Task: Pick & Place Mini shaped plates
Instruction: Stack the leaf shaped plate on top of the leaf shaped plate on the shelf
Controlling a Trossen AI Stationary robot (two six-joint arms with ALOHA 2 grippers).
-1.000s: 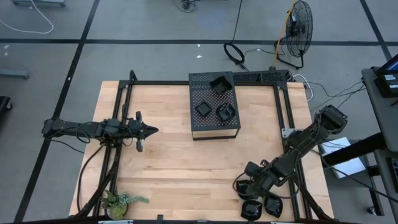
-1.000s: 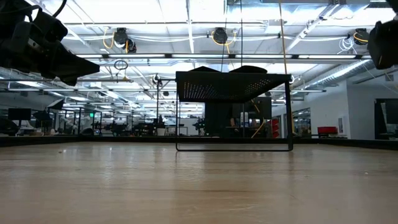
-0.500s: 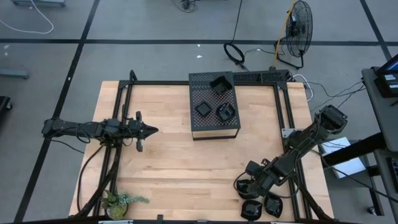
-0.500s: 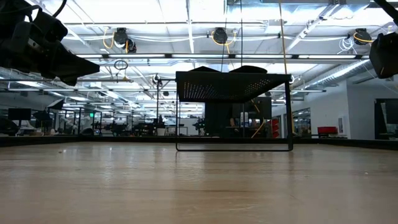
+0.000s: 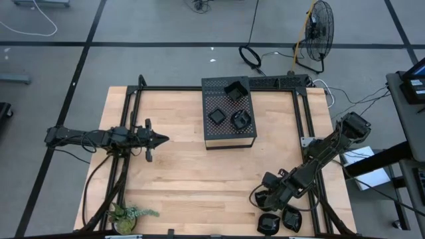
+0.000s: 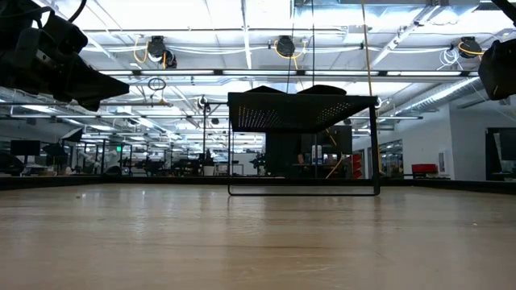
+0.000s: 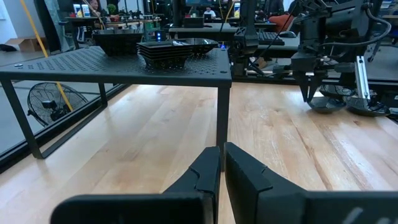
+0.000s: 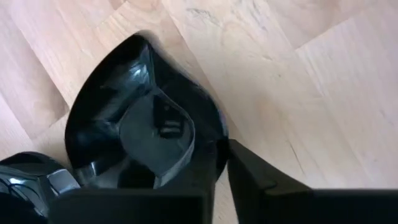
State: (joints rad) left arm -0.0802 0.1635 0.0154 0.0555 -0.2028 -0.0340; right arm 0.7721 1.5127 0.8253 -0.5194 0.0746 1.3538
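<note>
Left hand (image 5: 163, 139) sits pinched shut over the pale plank worktop (image 5: 172, 179) near its left edge, arm stretched flat and pointing toward the middle. Mid-back there's the black perforated metal stand (image 5: 229, 113) with three little glossy black plates (image 5: 232, 105) on top, one squarish, one rounder. Over at the front right corner the right hand (image 5: 260, 199) is angled down with its fingers closed on the rim of a shiny, leaf-shaped black plate (image 8: 134, 118), with two more dishes (image 5: 280, 220) lying just beside it at the front edge.
</note>
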